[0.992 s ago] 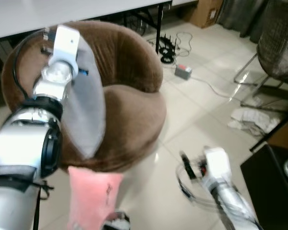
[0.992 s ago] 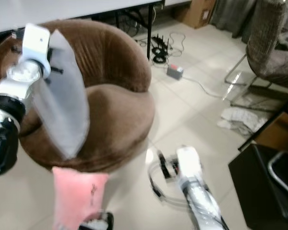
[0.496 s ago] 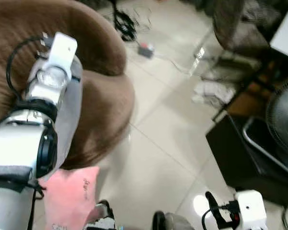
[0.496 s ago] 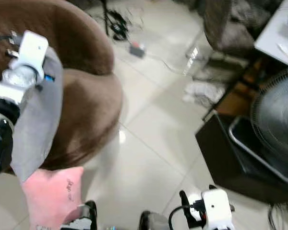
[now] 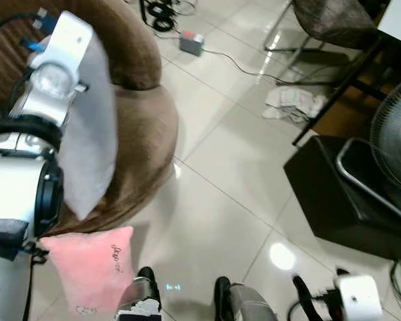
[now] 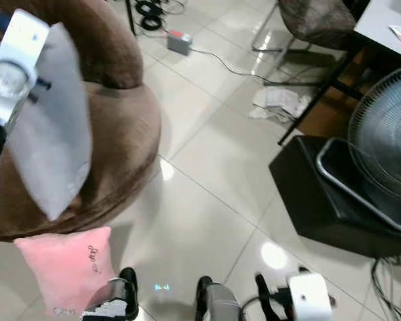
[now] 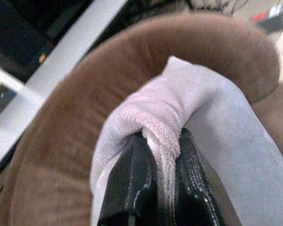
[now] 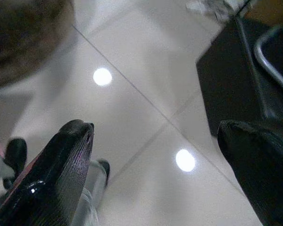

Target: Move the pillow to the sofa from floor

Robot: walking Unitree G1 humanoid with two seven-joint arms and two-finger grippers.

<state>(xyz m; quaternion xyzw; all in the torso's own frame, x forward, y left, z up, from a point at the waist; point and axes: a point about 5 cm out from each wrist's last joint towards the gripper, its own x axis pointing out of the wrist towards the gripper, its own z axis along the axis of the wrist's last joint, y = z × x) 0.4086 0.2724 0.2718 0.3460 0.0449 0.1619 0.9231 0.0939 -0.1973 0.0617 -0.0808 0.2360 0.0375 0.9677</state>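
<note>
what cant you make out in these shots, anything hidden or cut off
- Left gripper: in the eye views the grey pillow and the wrist hide its fingers.
- Grey pillow: whether it touches the brown sofa cannot be told; the arm blocks the near side.
- Pink pillow: the dark writing is too small to read, and its lower corner is covered.
- Right gripper: cut off by the bottom edge in the eye views.
- Fan: cut by the right edge.

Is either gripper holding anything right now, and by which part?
The left gripper pinches the grey pillow by a bunched fold at its edge, over the brown sofa. The right gripper is open above the floor, holding nothing.
</note>
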